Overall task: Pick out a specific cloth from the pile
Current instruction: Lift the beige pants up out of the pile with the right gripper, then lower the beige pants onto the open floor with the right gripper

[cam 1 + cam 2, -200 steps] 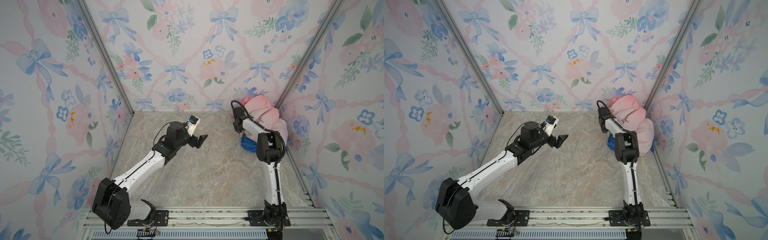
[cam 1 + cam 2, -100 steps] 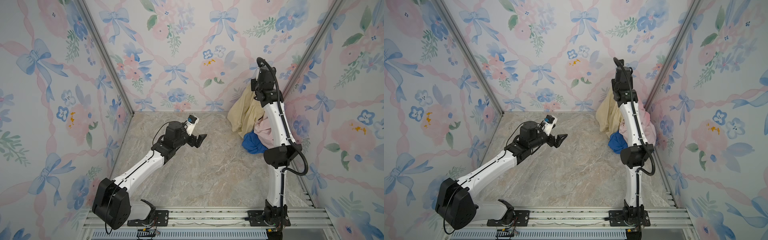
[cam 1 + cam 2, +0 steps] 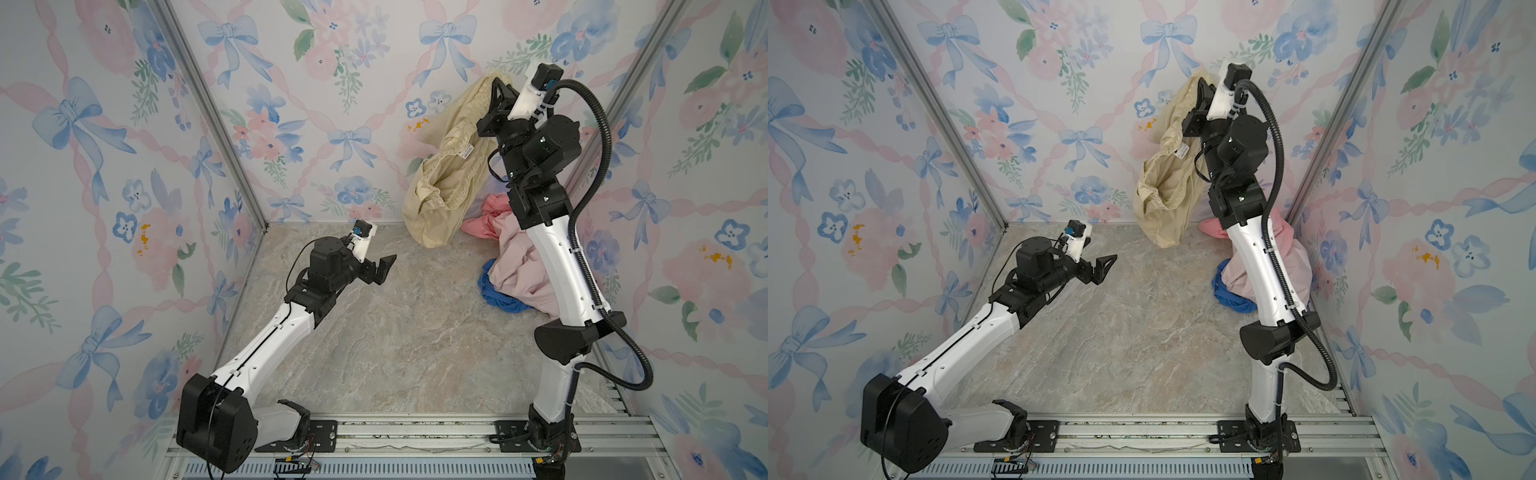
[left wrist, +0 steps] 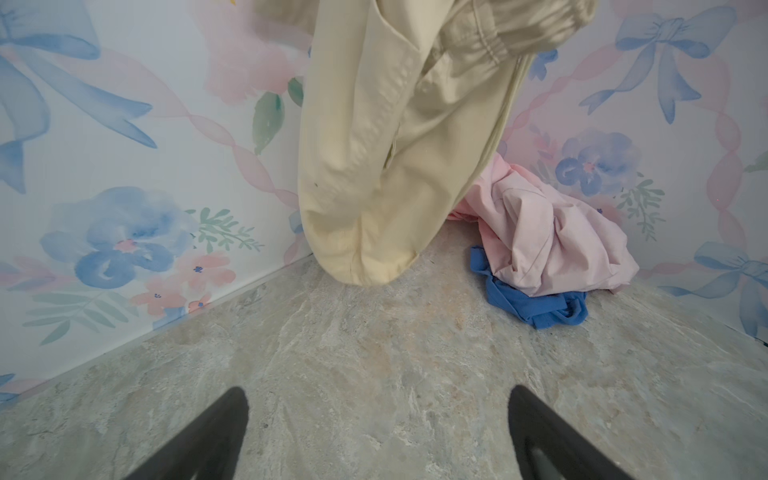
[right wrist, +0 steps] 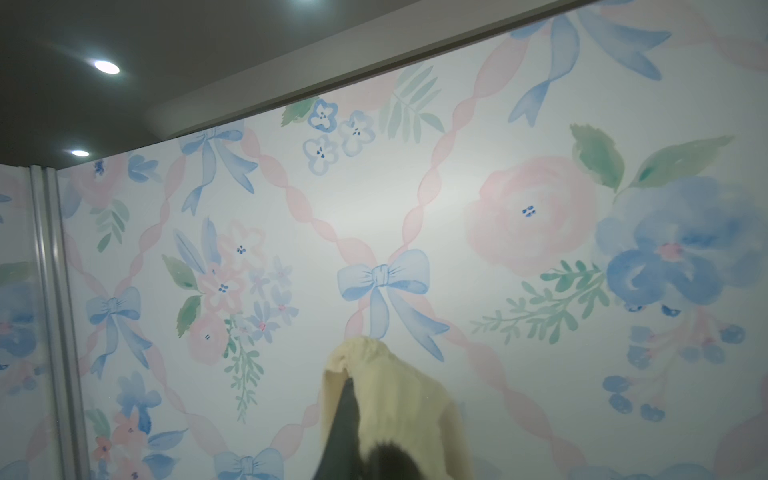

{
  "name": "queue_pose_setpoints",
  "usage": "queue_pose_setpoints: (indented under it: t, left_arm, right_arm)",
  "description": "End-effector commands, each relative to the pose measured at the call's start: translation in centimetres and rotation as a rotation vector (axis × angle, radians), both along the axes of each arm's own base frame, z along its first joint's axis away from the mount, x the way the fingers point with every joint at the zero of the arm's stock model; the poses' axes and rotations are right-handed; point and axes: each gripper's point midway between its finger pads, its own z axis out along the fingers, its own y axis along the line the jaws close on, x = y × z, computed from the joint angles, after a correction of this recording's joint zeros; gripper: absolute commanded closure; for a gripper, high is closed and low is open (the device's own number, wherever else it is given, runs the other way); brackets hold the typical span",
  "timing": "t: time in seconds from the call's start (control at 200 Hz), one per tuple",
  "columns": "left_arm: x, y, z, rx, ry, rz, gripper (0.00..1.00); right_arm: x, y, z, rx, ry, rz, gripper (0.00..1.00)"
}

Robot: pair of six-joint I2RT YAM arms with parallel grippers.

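Saw right gripper (image 3: pixel 498 87) up high by far wall (image 3: pixel 353 104), jaws clamped tight on top edge of cloth (image 3: pixel 440 187). Cream cloth hung from it, far right, just left of pile (image 3: pixel 515 249); couldn't tell if bottom end touched table (image 3: pixel 395 340). Pile sat in far right corner: pale pink garment (image 3: pixel 528 278) over blue cloth (image 3: pixel 500 299), coral bit (image 3: pixel 478 226) behind. My left gripper (image 3: pixel 383 269) hovered mid-table, jaws wide apart, holding nothing.

Cream cloth (image 3: pixel 444 183) hanging aloft, pink-blue pile (image 3: pixel 523 266) beneath
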Motion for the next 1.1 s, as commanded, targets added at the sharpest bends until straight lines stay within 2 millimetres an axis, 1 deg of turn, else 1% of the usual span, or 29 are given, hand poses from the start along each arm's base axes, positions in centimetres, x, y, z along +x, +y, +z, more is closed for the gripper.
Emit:
queue_pose_setpoints:
  t: [0.0,0.03,0.055,0.07,0.095,0.135,0.17,0.24,0.275,0.32,0.36,0.375,0.4,0.435,0.46,0.53,0.55,0.575,0.625,0.68,0.71,0.78,0.825,0.905,0.945,0.965,1.0,1.095]
  left_arm:
    - [-0.2,2.4,1.9,0.025,-0.09,0.064,0.02]
    - [-0.2,3.1,2.1,0.04,-0.106,0.089,0.02]
    - [-0.1,3.7,2.2,0.054,-0.12,0.108,0.02]
    - [-0.2,3.9,2.4,0.059,-0.128,0.116,0.02]
    - [-0.2,4.3,2.5,0.069,-0.138,0.13,0.02]
    - [-0.3,4.7,2.5,0.083,-0.151,0.141,0.02]
    - [-0.3,4.8,2.4,0.093,-0.156,0.144,0.02]
    - [-0.2,4.9,2.1,0.103,-0.153,0.142,0.02]
    - [-0.2,4.8,2.0,0.104,-0.15,0.138,0.02]
    - [-0.1,4.6,1.8,0.102,-0.14,0.128,0.02]
    - [0.1,4.5,1.5,0.105,-0.128,0.119,0.02]
    - [0.1,4.5,1.4,0.105,-0.125,0.116,0.02]
    - [0.2,4.5,1.2,0.107,-0.115,0.115,0.02]
    - [0.4,4.5,0.8,0.111,-0.102,0.114,0.02]
    - [0.5,4.4,0.5,0.116,-0.093,0.111,0.02]
    - [0.9,4.2,-0.4,0.125,-0.06,0.108,0.02]
    - [1.1,4.1,-0.7,0.126,-0.046,0.106,0.02]
    - [1.3,4.0,-1.2,0.123,-0.025,0.102,0.02]
    - [1.7,3.5,-2.2,0.118,0.024,0.083,0.02]
    - [1.9,2.5,-3.6,0.112,0.086,0.035,0.02]
    - [2.1,2.0,-4.3,0.105,0.12,0.01,0.02]
    - [2.4,0.7,-6.0,0.095,0.206,-0.035,0.02]
    - [2.7,0.1,-6.6,0.08,0.247,-0.036,0.02]
    - [3.6,-0.4,-6.2,0.022,0.289,-0.007,0.02]
    - [4.0,-0.8,-5.8,-0.004,0.298,0.002,0.02]
    - [4.2,-1.0,-5.8,-0.007,0.302,0.008,0.02]
    - [4.5,-1.6,-5.8,-0.007,0.307,0.016,0.02]
    - [4.9,-3.6,-6.4,0.012,0.335,0.022,0.02]
  right_arm:
    - [-0.1,5.8,-2.9,0.039,0.054,0.223,1.0]
    - [0.1,6.8,-4.2,0.025,0.076,0.232,1.0]
    - [0.4,7.5,-5.7,0.015,0.098,0.234,1.0]
    - [0.4,7.7,-6.2,0.016,0.101,0.235,1.0]
    - [0.7,8.0,-7.6,0.017,0.119,0.232,1.0]
    - [1.1,8.1,-9.6,0.03,0.141,0.227,1.0]
    - [1.4,7.8,-11.3,0.045,0.164,0.213,1.0]
    - [2.0,7.5,-15.5,0.039,0.237,0.191,1.0]
    - [2.0,7.6,-17.4,0.033,0.269,0.195,1.0]
    - [1.8,7.8,-20.3,0.027,0.324,0.211,1.0]
    - [1.4,8.2,-22.6,0.03,0.371,0.245,1.0]
    - [1.1,8.4,-23.2,0.031,0.381,0.257,1.0]
    - [0.7,8.6,-24.8,0.032,0.411,0.269,1.0]
    - [0.0,8.8,-26.5,0.039,0.44,0.281,1.0]
    - [-0.6,8.9,-28.2,0.038,0.47,0.285,1.0]
    - [-2.5,9.1,-31.7,0.023,0.532,0.295,1.0]
    - [-2.8,9.2,-33.3,0.015,0.563,0.292,1.0]
    - [-3.8,9.0,-33.4,0.018,0.57,0.296,1.0]
    - [-5.2,9.0,-35.5,0.003,0.626,0.304,0.99]
    - [-6.9,9.1,-37.5,-0.034,0.681,0.319,0.94]
    - [-7.9,9.2,-38.2,-0.063,0.703,0.324,0.93]
    - [-10.3,8.8,-40.3,-0.151,0.762,0.301,0.87]
    - [-11.6,8.4,-41.7,-0.197,0.803,0.278,0.84]
    - [-13.5,8.4,-44.3,-0.278,0.881,0.29,0.78]
    - [-14.3,8.5,-45.5,-0.31,0.917,0.31,0.69]
    - [-14.8,8.7,-46.0,-0.328,0.933,0.325,0.63]
    - [-15.6,8.7,-46.9,-0.356,0.963,0.332,0.5]
    - [-17.3,8.6,-48.5,-0.397,0.991,0.335,0.26]
